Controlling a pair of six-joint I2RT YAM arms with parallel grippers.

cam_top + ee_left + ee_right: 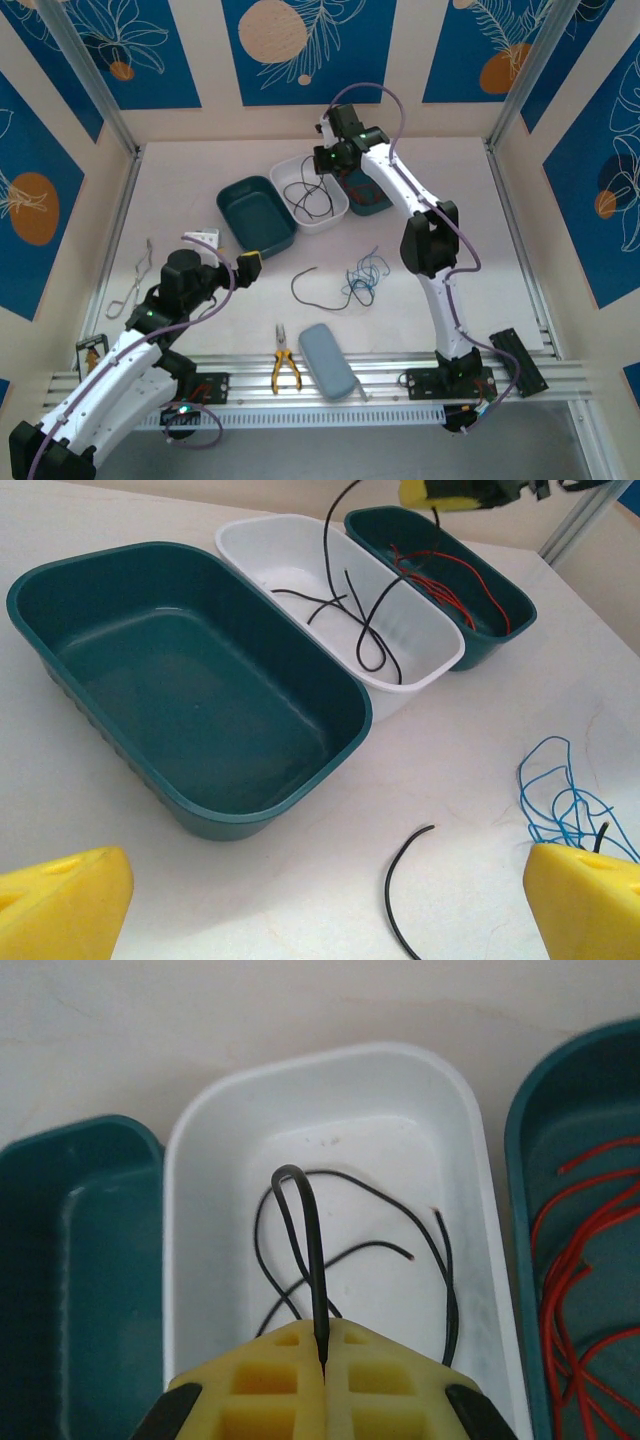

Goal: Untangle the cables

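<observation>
Random extras on the white bench (200, 170): yellow-handled pliers (285, 366) at the near edge, just beside a grey-blue case (327, 361). There's a thin bent metal tongs-looking thing (135, 280) over on the left. Blue leaf-print panels (300, 40) on the walls.

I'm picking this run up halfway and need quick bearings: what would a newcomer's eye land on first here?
The right gripper, jaws shut on a looped black cable, hangs over the white bin, the middle of three bins. Red cables lie in the small teal bin beside it, while the large teal bin is empty. A blue tangle lies loose on the table.
</observation>
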